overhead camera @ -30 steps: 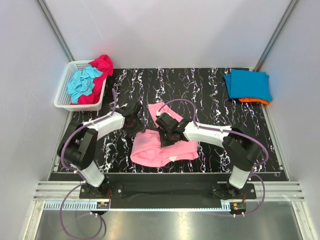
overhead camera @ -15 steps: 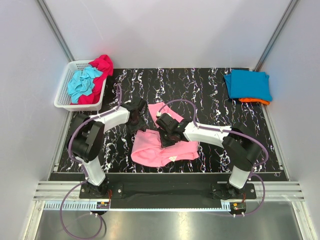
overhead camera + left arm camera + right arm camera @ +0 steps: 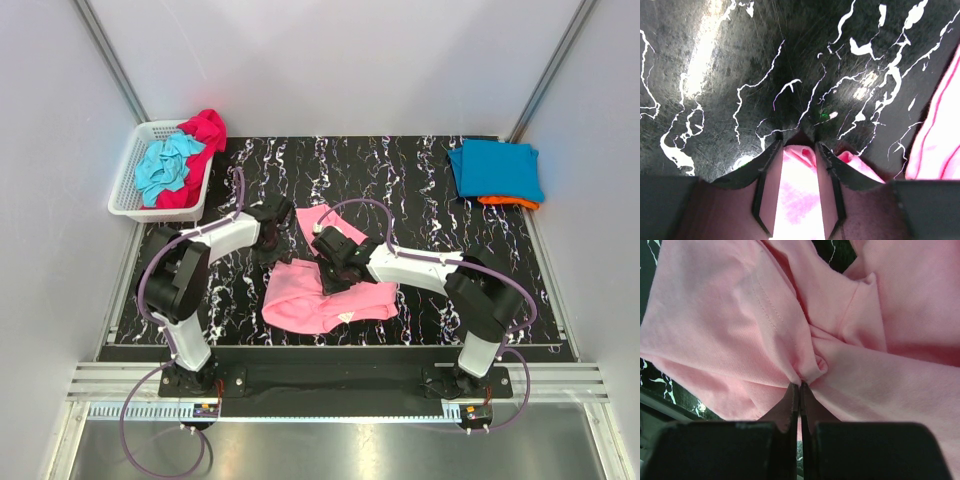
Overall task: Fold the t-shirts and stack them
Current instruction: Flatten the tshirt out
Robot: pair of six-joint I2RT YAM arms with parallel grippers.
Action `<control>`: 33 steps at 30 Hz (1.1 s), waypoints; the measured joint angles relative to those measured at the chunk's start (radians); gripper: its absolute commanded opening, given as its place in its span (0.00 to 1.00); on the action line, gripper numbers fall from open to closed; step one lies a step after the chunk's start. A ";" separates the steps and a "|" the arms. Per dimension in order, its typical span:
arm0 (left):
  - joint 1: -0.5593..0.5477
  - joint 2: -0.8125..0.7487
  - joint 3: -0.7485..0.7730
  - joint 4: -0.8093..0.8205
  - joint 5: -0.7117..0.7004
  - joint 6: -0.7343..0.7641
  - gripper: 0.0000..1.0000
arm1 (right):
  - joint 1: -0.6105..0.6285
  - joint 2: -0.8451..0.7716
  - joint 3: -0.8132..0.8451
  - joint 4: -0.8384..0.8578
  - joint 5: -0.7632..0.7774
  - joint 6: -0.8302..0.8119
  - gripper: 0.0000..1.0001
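The light pink t-shirt (image 3: 322,302) lies crumpled on the black marbled table, with one strip reaching up toward the back (image 3: 318,220). My right gripper (image 3: 331,270) sits on the shirt's middle. In the right wrist view it is shut (image 3: 800,385) on a bunched pinch of the pink fabric (image 3: 740,325). My left gripper (image 3: 272,230) is at the shirt's upper left edge. In the left wrist view its jaws (image 3: 799,147) stand a little apart with pink cloth (image 3: 797,185) loose between them, just above the table.
A white slatted basket (image 3: 122,190) at the back left holds a teal shirt (image 3: 165,165) and a magenta one (image 3: 205,130). A folded blue shirt (image 3: 495,168) lies on an orange one (image 3: 510,203) at the back right corner.
My left arm has swung in, and its gripper has moved slightly right and back toward the shirt's upper strip. The right gripper and the pink shirt have barely moved.
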 measured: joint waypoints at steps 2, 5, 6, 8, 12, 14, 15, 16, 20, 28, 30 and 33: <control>-0.003 -0.002 -0.002 -0.002 0.000 0.002 0.38 | 0.000 0.000 0.000 0.000 0.003 0.000 0.00; -0.010 -0.003 -0.002 -0.003 0.001 0.010 0.22 | 0.000 0.000 0.000 0.000 0.005 0.003 0.00; -0.011 -0.003 -0.002 -0.003 0.002 0.012 0.16 | 0.000 0.000 0.000 0.000 0.006 0.004 0.00; -0.017 -0.003 -0.002 -0.005 0.004 0.019 0.06 | 0.000 0.000 0.000 0.000 0.006 0.005 0.00; -0.023 -0.005 -0.003 -0.008 0.006 0.030 0.00 | 0.000 0.001 0.000 0.000 0.006 0.008 0.00; -0.024 -0.010 -0.007 -0.008 0.006 0.033 0.00 | 0.000 0.002 0.000 0.000 0.006 0.008 0.00; -0.024 -0.016 -0.011 -0.010 0.005 0.034 0.00 | 0.000 0.003 0.000 0.000 0.007 0.009 0.00; -0.024 -0.021 -0.014 -0.012 0.003 0.034 0.00 | 0.000 0.003 0.000 0.000 0.007 0.011 0.03; -0.025 -0.061 -0.018 -0.042 -0.014 0.043 0.00 | 0.000 0.002 0.000 -0.002 0.035 0.021 0.51; -0.025 -0.428 -0.043 -0.184 -0.128 0.045 0.00 | -0.003 -0.165 -0.030 -0.056 0.217 0.018 1.00; -0.025 -0.549 -0.038 -0.237 -0.165 0.044 0.00 | -0.011 -0.235 -0.033 -0.062 0.263 0.018 0.99; -0.023 -0.673 0.004 -0.338 -0.224 0.044 0.00 | -0.037 -0.317 -0.034 -0.074 0.328 0.013 1.00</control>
